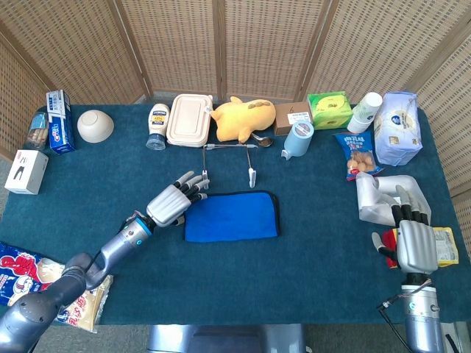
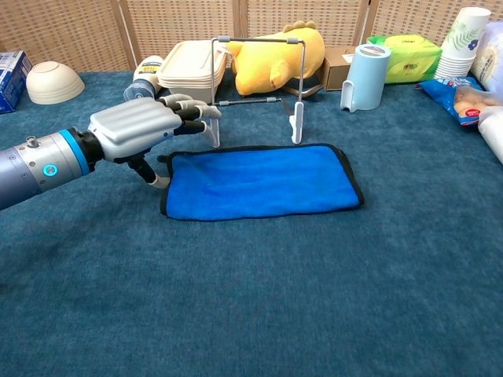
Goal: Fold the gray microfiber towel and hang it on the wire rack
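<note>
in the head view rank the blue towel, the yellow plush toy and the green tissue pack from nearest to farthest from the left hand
Measured from the left hand:
1. Blue towel with dark trim, flat on the table just to its right.
2. Yellow plush toy, at the back of the table, past the wire rack.
3. Green tissue pack, at the back, further right.

I count one blue towel [image 1: 232, 215] and one wire rack [image 2: 258, 86] in front of me. Along the back I see one cream bowl [image 1: 95, 125], one mayonnaise bottle [image 1: 157, 126], one lidded food box [image 1: 189, 120], one yellow plush toy [image 1: 243, 118], one small cardboard box [image 1: 292, 116], one light-blue cup [image 1: 298, 139], one green pack [image 1: 328, 109] and one snack bag [image 1: 356, 157]. My two hands show: my left hand [image 1: 171, 203], my right hand [image 1: 415, 244].
</note>
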Motion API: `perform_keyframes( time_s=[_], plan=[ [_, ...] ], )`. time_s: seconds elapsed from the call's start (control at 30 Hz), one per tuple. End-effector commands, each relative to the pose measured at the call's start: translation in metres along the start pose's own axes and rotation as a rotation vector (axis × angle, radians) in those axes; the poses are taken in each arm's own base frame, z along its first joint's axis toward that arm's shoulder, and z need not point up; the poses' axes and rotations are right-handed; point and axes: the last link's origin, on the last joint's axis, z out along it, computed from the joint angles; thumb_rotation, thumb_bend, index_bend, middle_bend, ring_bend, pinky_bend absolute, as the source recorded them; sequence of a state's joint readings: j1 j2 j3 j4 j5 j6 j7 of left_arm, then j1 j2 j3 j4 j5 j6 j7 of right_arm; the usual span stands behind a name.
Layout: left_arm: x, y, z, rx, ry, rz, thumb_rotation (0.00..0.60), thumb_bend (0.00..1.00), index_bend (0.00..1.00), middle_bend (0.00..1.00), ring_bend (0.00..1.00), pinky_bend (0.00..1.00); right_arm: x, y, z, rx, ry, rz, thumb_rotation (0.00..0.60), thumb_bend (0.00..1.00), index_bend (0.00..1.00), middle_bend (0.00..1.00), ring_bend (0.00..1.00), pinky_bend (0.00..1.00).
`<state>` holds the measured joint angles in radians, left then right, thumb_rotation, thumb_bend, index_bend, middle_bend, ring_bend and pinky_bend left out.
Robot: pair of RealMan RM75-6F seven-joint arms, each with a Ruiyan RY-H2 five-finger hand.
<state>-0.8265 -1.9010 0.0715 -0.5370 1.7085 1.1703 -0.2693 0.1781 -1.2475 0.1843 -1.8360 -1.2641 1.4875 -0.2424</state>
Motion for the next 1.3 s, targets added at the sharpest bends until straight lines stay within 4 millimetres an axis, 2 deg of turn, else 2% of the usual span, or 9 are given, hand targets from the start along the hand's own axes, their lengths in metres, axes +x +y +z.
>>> perform_keyframes(
  time_s=[0.03, 0.27, 0.77, 1.1, 1.3],
  plan=[
    [-0.001, -0.003, -0.004, 0.0, -0.004, 0.008, 0.6, 0.29, 0.26, 0.08, 0.0, 0.0, 0.0, 0.0, -0.001, -0.002, 0.002, 0.0, 0.6, 0.28, 0.16, 0.04, 0.0, 0.0],
    [-0.003, -0.002, -0.003, -0.003, -0.019, 0.017, 0.6, 0.29, 0.26, 0.08, 0.0, 0.0, 0.0, 0.001, -0.002, -0.006, 0.002, 0.004, 0.6, 0.28, 0.16, 0.04, 0.0, 0.0],
    [0.005, 0.018, 0.025, -0.026, 0.041, 0.001, 0.6, 0.29, 0.26, 0.08, 0.0, 0.0, 0.002, 0.006, -0.004, -0.022, 0.003, 0.008, 0.6, 0.28, 0.16, 0.04, 0.0, 0.0],
    [0.004, 0.023, 0.028, -0.024, 0.057, -0.031, 0.6, 0.3, 0.3, 0.11, 0.0, 0.0, 0.002, 0.006, -0.005, -0.024, 0.007, 0.016, 0.6, 0.28, 0.16, 0.04, 0.0, 0.0],
    [0.007, 0.023, 0.029, -0.013, 0.086, -0.056, 0.6, 0.34, 0.32, 0.13, 0.0, 0.0, 0.003, 0.007, -0.005, -0.027, 0.011, 0.017, 0.6, 0.28, 0.16, 0.04, 0.0, 0.0]
  ],
)
